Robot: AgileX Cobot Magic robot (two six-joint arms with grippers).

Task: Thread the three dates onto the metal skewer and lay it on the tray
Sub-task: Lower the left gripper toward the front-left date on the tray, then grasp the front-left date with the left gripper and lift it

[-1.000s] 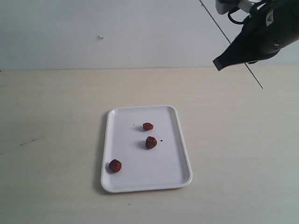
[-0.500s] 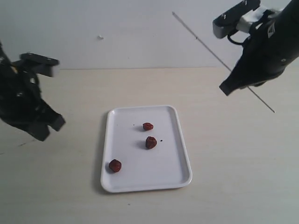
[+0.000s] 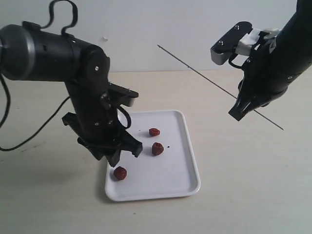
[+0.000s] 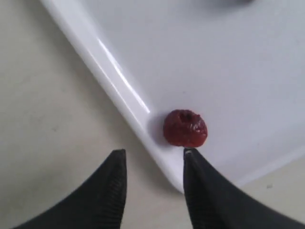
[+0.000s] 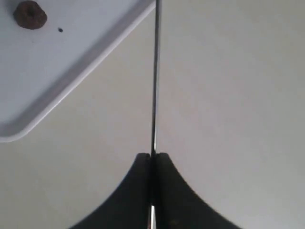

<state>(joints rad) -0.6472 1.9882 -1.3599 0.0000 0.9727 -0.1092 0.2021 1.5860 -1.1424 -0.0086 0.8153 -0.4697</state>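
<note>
Three dark red-brown dates lie on the white tray [image 3: 185,161]: one at the near left [image 3: 120,173], one in the middle [image 3: 157,148] and one behind it [image 3: 154,132]. My left gripper [image 3: 125,154] hangs open just above the near-left date [image 4: 185,128], one finger over the tray's rim [image 4: 119,90] and one over the table. To the right of the tray, in the air, my right gripper [image 3: 238,112] is shut on the thin metal skewer [image 3: 195,72], which slants up to the left. In the right wrist view the skewer [image 5: 156,76] runs out from the closed gripper [image 5: 152,156], with one date [image 5: 30,14] and the tray's corner [image 5: 28,124] at the side.
The tray rests on a pale wooden table [image 3: 243,195] in front of a white wall [image 3: 146,29]. A tiny dark speck [image 3: 168,146] sits on the tray beside the middle date. A black cable [image 3: 29,131] trails from the left arm across the table.
The left arm has swung in from the left edge and come down over the tray's near-left date. The right gripper has lowered and moved left, bringing the skewer with it.
</note>
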